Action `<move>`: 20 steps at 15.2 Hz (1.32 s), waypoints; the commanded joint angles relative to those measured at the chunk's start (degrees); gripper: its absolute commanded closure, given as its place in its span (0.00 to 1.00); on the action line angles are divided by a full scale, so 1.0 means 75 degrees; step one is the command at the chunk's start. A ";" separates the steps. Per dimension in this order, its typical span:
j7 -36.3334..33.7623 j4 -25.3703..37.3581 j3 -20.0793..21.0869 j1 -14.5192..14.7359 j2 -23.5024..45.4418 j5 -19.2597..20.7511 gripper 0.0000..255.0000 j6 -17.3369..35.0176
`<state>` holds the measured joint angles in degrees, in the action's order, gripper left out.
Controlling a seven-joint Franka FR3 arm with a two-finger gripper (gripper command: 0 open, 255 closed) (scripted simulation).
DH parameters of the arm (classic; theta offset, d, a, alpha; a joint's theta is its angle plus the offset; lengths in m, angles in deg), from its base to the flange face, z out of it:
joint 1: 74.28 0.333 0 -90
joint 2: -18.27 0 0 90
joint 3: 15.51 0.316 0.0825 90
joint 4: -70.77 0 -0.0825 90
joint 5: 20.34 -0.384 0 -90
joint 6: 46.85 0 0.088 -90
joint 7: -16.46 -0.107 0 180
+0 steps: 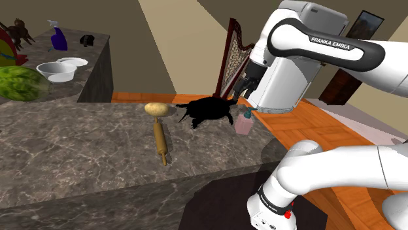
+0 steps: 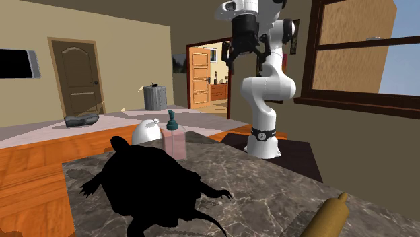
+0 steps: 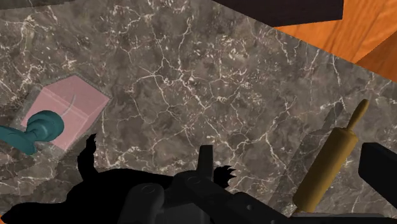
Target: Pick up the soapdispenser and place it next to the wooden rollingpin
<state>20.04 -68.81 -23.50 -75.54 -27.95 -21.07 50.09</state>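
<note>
Soap dispenser (image 1: 243, 123) stands up straight on the dark stone counter (image 1: 78, 137), close to the counter's edge. It is pink with a blue-green pump on top. Just beside it, on the shoulder view's left, sits a black turtle (image 1: 208, 109) (it is all black, with no marks on it). The two are very close, but I cannot tell if they touch. On the other side of the turtle lies the rolling pin (image 1: 160, 140), flat on the counter and well apart from the soap dispenser. It is brown like wood. A potato (image 1: 157, 108) sits right at the rolling pin's far end. The gripper (image 2: 246, 60) hangs high above the counter with nothing in it. In the wrist view its two black fingers stand wide apart. Farther back in the shoulder view, another counter holds white bowls (image 1: 59, 68) and a blue spray bottle (image 1: 57, 36). A watermelon (image 1: 19, 82) sits at that view's left edge.
</note>
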 commanded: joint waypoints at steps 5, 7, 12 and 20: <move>0.1495 -0.0223 -0.1065 -0.0204 0.0435 0.0738 0.00 0.0525; 0.1986 -0.0213 -0.1429 -0.0250 0.0690 0.0956 0.00 0.0744; 0.3224 0.0002 -0.2356 -0.0281 0.1539 0.1370 0.00 0.1339; 0.5367 0.0894 -0.3908 0.0003 0.3477 0.1354 0.00 0.2325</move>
<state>57.87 -63.11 -51.23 -75.82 -3.86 -10.65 66.60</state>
